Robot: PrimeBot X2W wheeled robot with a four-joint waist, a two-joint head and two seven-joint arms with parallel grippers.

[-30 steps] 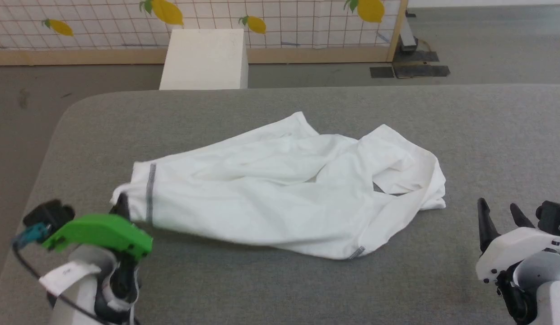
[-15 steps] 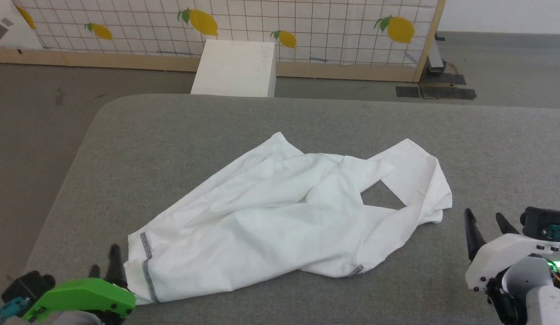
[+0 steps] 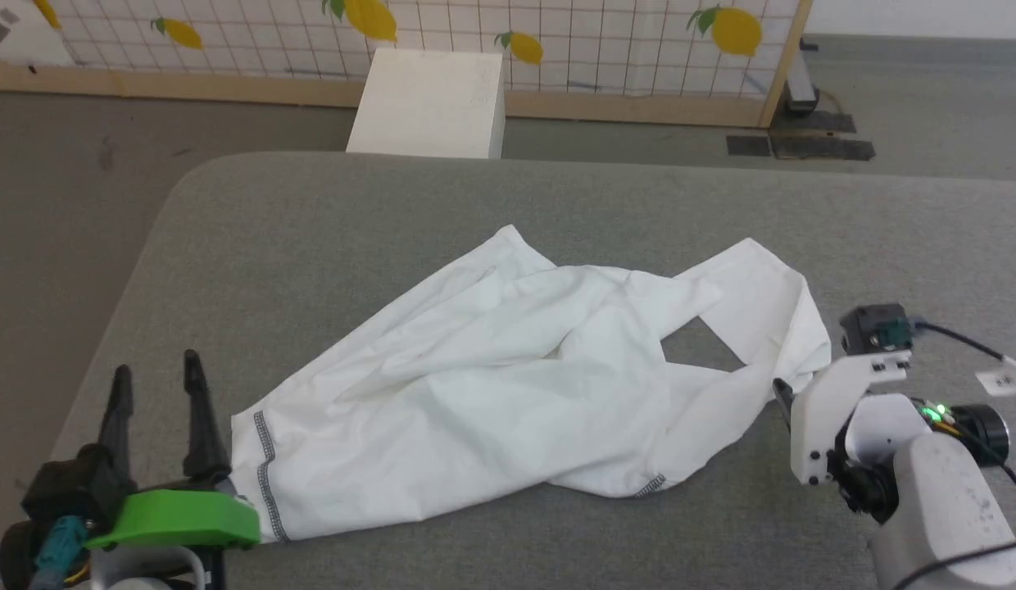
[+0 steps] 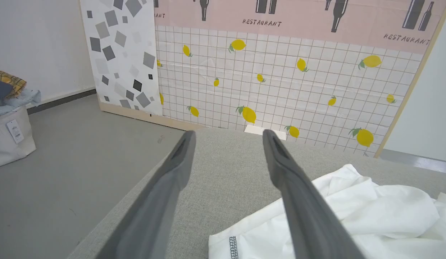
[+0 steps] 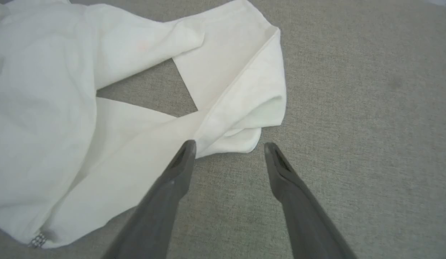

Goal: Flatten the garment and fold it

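The garment (image 3: 516, 385), a crumpled white shirt, lies across the grey table (image 3: 311, 213). Its hem end with the dark zigzag stitching (image 3: 265, 459) is at the front left. A sleeve loops round a bare patch of table at the right. My left gripper (image 3: 156, 365) stands open just left of that hem, touching no cloth; the left wrist view shows the garment (image 4: 352, 216) beside its right finger. My right gripper (image 5: 229, 144) is open and points down at the garment's folded right corner (image 5: 251, 108), its left fingertip at the cloth's edge. Nothing is held.
A rigid white box (image 3: 430, 102) stands on the floor beyond the table's far edge, before a lemon-patterned panel (image 3: 598, 41). The table's rounded left corner (image 3: 168, 192) drops to the floor. A white bag of clothes (image 4: 7, 133) sits on the floor at the left.
My left gripper has opened and let go of the stitched hem, which now lies on the table. My right arm has swung in over the garment's right corner. The camera has shifted.
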